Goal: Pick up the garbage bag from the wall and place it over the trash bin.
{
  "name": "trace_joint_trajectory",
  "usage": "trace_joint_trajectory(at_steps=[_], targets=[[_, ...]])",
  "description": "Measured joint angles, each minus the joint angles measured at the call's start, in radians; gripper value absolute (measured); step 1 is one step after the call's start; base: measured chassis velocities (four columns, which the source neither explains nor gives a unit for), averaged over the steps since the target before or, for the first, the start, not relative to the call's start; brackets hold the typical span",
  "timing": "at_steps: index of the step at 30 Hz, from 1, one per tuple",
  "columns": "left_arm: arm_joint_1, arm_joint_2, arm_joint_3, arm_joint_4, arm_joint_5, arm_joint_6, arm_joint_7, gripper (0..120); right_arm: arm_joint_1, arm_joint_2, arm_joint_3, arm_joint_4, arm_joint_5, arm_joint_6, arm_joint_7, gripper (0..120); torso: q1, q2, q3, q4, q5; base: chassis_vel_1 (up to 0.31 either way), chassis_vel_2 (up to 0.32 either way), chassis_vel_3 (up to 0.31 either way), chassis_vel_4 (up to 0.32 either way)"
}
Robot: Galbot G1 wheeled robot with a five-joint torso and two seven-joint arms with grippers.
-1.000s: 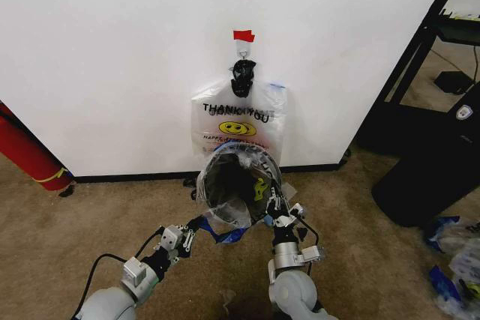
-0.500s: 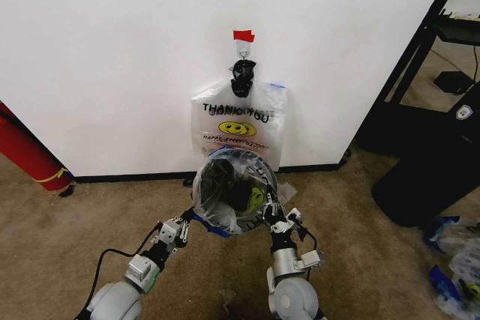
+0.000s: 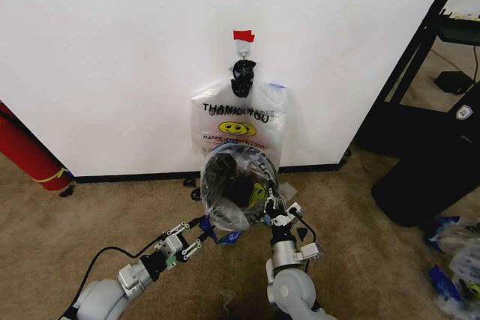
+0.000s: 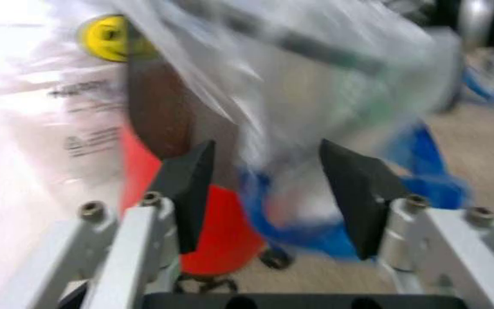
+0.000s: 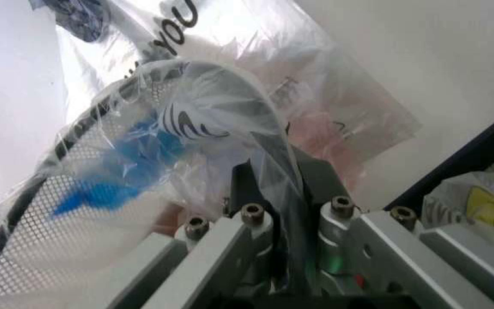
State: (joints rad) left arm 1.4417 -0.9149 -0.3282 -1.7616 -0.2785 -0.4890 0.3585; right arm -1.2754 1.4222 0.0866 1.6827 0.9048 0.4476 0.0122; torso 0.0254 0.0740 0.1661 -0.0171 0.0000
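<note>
Beside the trash bin (image 3: 238,185), the left gripper (image 3: 201,234) now stands spread and empty. The right gripper (image 3: 271,211) apparently pinches the garbage bag (image 3: 225,211), draped over the rim.

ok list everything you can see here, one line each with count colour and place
garbage bag: one, see-through with blue patches, draped over the bin's rim
trash bin: one, black mesh, on the carpet by the wall, under the hook
THANK YOU bag: one, clear with black print and a yellow smiley, hanging from the hook
hook: one, metal, on the wall under the red tape
wall: white, black baseboard
red cylinder: one, leaning at the left edge
black cabinet: one, on the right
loose bags: a few, blue and clear, on the floor far right
left gripper: open, at the bin's lower left
right gripper: shut on the garbage bag at the bin's right rim
</note>
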Motion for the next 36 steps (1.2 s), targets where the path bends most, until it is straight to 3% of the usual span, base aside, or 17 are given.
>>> trace_joint_trajectory(at_steps=[4,10,20,26,36], targets=[[0.012,-0.012,-0.003,-0.011,-0.041,0.001,-0.018,68,0.002,0.000,0.006,-0.007,-0.003,0.000,-0.002,1,0.000,0.000,0.000,0.0000,-0.0001,0.000,0.000,0.000,0.000],[0.107,-0.016,-0.031,-0.066,-0.146,0.032,0.033,95,0.007,0.000,0.016,-0.011,-0.003,0.003,-0.002,1,0.000,0.000,0.000,0.0003,0.0001,0.000,0.000,0.000,0.000],[0.147,-0.032,-0.027,-0.091,-0.168,-0.020,0.194,100,0.010,-0.001,0.017,-0.009,-0.002,0.004,0.000,1,0.000,0.000,0.000,0.0000,0.0001,0.000,0.000,0.000,0.000],[0.088,-0.061,0.015,-0.053,-0.095,-0.023,0.202,91,0.001,-0.002,0.009,0.018,-0.003,0.000,0.003,1,0.000,0.000,0.000,0.0000,0.0000,0.000,0.000,0.000,0.000],[-0.026,-0.074,0.046,0.027,0.056,-0.029,0.203,54,-0.013,0.000,0.007,0.036,-0.005,-0.003,0.007,1,0.000,0.000,0.000,-0.0001,0.0000,0.000,0.000,0.000,0.000]])
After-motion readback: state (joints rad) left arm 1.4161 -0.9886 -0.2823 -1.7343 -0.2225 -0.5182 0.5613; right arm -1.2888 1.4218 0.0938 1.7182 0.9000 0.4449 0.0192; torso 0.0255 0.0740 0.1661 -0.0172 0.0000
